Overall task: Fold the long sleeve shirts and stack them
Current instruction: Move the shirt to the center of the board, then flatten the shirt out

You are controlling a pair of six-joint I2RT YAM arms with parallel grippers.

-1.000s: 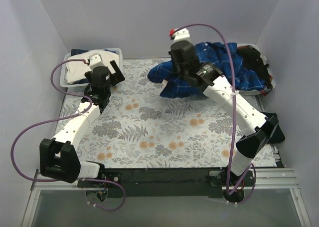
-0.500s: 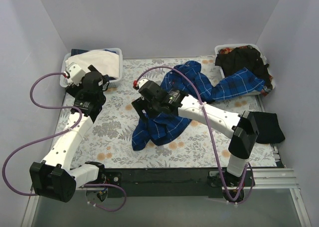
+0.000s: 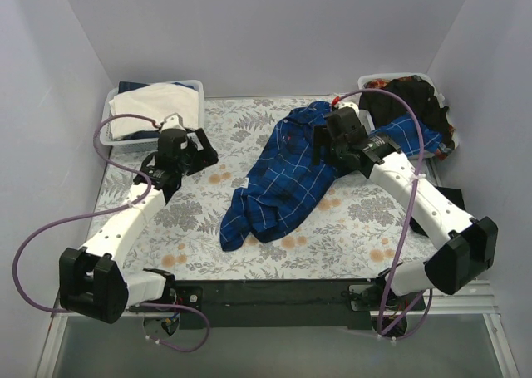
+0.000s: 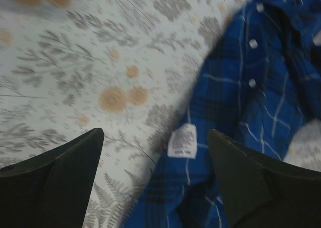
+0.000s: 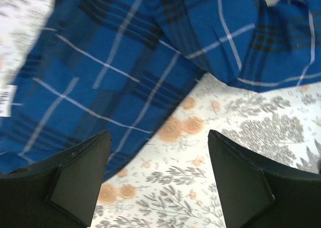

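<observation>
— Where's the blue plaid shirt (image 3: 283, 183)?
— Crumpled across the middle of the table (image 3: 349, 228), one end reaching the basket (image 3: 378, 79) in the far right corner, where the black shirt (image 3: 407, 100) lies.
— And the grippers?
— The left gripper (image 4: 155, 134) and the right gripper (image 5: 159, 135) are both spread wide, holding nothing.
</observation>
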